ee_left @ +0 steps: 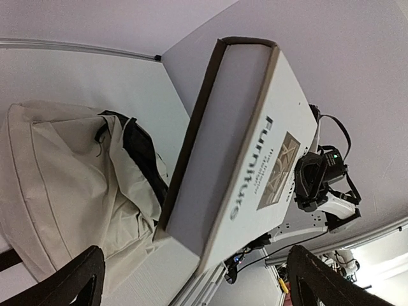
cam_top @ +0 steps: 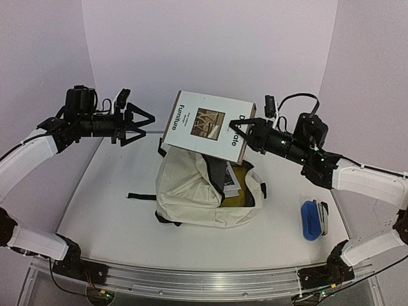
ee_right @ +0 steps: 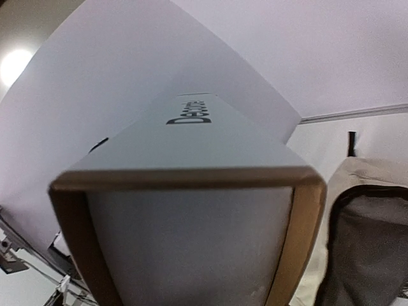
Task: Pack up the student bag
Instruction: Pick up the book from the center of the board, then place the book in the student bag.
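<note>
Top view: your left gripper (cam_top: 141, 126) is hanging wide open and empty at 9 o'clock of the book (cam_top: 204, 124). Your right gripper (cam_top: 247, 131) is clamping the book's 3 o'clock edge. The student bag (cam_top: 191, 191) is lying mid-table, at the book's 6 o'clock.
Left wrist: the book (ee_left: 245, 146) is tilting above the student bag (ee_left: 60, 185).
Right wrist: the book (ee_right: 191, 217) is filling the frame, with the student bag (ee_right: 373, 223) at 4 o'clock.
</note>
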You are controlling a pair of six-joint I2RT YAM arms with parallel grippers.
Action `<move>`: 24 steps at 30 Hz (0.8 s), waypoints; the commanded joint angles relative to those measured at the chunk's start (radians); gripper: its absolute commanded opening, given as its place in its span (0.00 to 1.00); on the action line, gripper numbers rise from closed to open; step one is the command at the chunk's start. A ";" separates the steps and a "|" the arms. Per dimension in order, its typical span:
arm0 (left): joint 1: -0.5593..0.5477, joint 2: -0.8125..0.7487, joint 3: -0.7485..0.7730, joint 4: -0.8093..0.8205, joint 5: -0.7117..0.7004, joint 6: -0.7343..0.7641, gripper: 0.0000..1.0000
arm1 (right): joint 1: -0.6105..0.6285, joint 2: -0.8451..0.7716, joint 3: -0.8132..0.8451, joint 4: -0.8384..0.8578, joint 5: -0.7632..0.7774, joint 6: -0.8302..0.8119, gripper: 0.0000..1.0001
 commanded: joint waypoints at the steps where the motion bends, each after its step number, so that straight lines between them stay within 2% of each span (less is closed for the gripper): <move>1: -0.008 0.036 0.002 -0.056 -0.122 0.022 0.94 | -0.019 -0.115 0.083 -0.317 0.228 -0.227 0.28; 5: -0.069 0.146 0.035 -0.085 -0.160 0.027 0.88 | -0.030 -0.168 0.151 -0.552 0.432 -0.336 0.28; 10: -0.147 0.307 0.123 -0.094 -0.186 0.033 0.87 | -0.053 -0.199 0.189 -0.714 0.589 -0.367 0.27; 17: -0.203 0.486 0.242 -0.048 -0.123 0.031 0.85 | -0.100 -0.224 0.205 -0.813 0.712 -0.332 0.27; 24: -0.230 0.601 0.328 -0.028 -0.091 0.015 0.91 | -0.162 -0.209 0.191 -0.847 0.687 -0.294 0.27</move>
